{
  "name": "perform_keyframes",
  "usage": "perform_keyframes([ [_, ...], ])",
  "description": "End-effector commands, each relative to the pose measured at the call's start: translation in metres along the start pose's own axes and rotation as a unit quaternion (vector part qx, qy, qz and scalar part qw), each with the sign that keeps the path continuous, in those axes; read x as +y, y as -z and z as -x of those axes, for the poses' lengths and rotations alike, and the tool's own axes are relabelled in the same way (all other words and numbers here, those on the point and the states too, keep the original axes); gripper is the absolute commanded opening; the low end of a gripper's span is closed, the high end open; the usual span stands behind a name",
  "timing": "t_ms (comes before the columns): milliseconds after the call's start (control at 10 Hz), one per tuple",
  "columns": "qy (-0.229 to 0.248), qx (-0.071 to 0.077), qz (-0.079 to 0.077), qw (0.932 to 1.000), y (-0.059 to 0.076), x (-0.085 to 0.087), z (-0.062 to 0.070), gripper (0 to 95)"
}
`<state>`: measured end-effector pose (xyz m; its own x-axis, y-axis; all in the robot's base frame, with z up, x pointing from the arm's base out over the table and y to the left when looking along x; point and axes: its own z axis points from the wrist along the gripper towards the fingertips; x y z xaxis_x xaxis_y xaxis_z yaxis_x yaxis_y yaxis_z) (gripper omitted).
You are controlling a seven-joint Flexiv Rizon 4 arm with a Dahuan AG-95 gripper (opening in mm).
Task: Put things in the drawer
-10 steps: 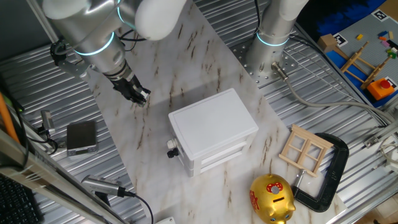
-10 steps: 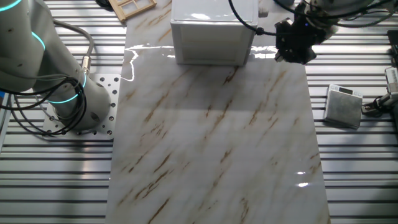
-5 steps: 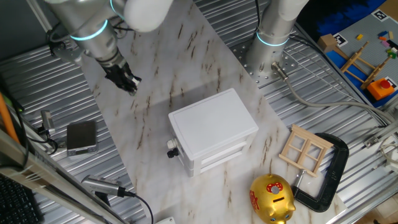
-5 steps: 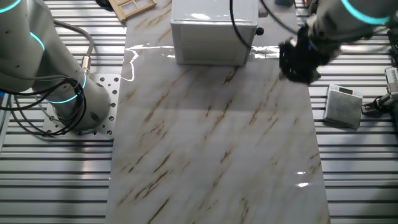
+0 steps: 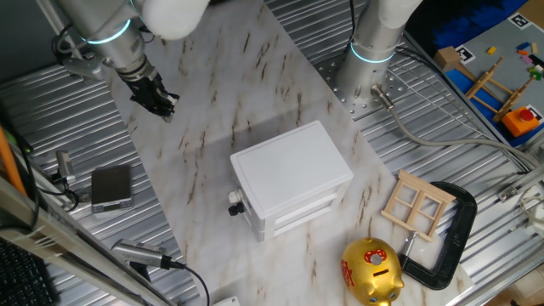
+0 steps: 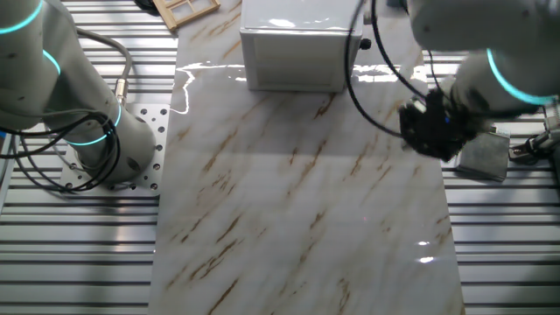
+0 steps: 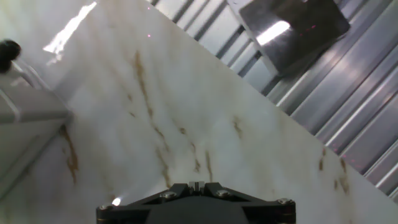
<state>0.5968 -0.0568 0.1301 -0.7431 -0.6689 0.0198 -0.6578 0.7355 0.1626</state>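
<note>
The small white cabinet (image 5: pixel 293 174) stands on the marble board, and it also shows at the top of the other fixed view (image 6: pixel 297 48). Its drawer (image 5: pixel 303 212) sits flush, closed, with the small knob (image 5: pixel 235 202) at the cabinet's left side. The knob also shows in the other fixed view (image 6: pixel 364 42) and at the hand view's top left (image 7: pixel 7 53). My gripper (image 5: pixel 158 102) hangs over the board's edge, well away from the cabinet, next to a grey block in the other fixed view (image 6: pixel 433 133). In the hand view the gripper (image 7: pixel 197 185) is shut with nothing between its jaws.
A grey metal block (image 5: pixel 111 187) (image 6: pixel 483 150) (image 7: pixel 289 26) lies on the ribbed table beside the board. A gold piggy bank (image 5: pixel 371 270), a wooden window frame (image 5: pixel 416 204) and a black clamp (image 5: pixel 457 229) lie near the cabinet. A second arm's base (image 5: pixel 371 64) stands at the back.
My gripper has moved away from the cabinet, up and left in one fixed view, down and toward the grey block in the other. It stays shut. The cabinet has not moved.
</note>
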Motion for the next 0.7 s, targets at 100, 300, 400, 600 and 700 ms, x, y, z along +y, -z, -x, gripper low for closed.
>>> perform_keyframes([
  [100, -0.013, 0.009, -0.001, 0.9999, 0.0004, 0.0014, -0.0015, 0.0],
  [300, -0.052, 0.013, -0.002, 0.9986, 0.0004, 0.0014, -0.0015, 0.0],
  [400, -0.072, 0.013, -0.002, 0.9973, 0.0004, 0.0014, -0.0015, 0.0],
  [600, -0.076, 0.015, -0.001, 0.9970, 0.0004, 0.0014, -0.0015, 0.0],
  [700, -0.077, 0.010, -0.004, 0.9970, -0.0019, -0.0021, -0.0043, 0.0],
])
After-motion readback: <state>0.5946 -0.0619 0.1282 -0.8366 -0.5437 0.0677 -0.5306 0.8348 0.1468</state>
